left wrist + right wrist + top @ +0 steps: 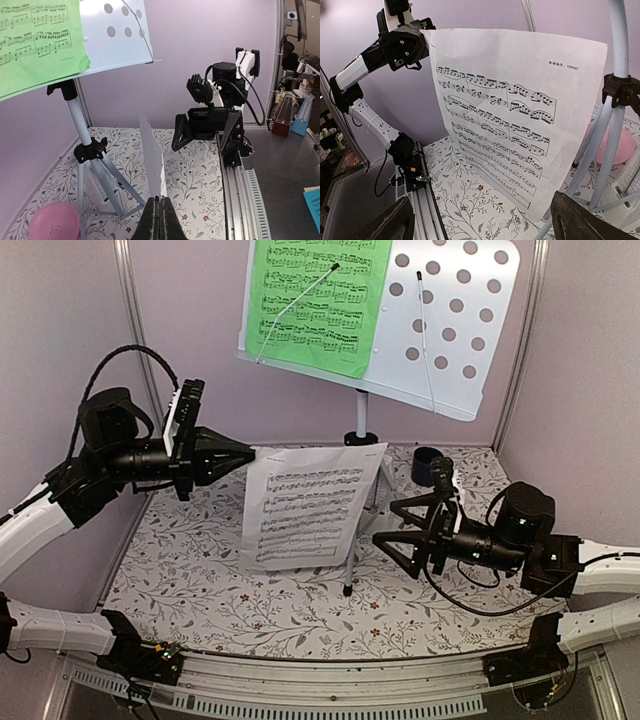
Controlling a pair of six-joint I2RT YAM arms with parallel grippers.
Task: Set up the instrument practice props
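Floral tablecloth (200, 590), lilac walls (60, 320) | left hand (247, 453) pinching white sheet (305, 505) | right hand (384, 523) wide

1. I had the black-and-white left arm (100, 468) raised high, with its wrist level and pointing rightward.
2. Its black two-finger left gripper (246, 453) was closed flat, pinching the top corner of the white music sheet (305, 505).
3. My black-and-white right arm (530, 540) sat lower, reaching leftward.
4. The black two-finger right gripper (392, 526) was spread wide, one finger beside the other, holding nothing.
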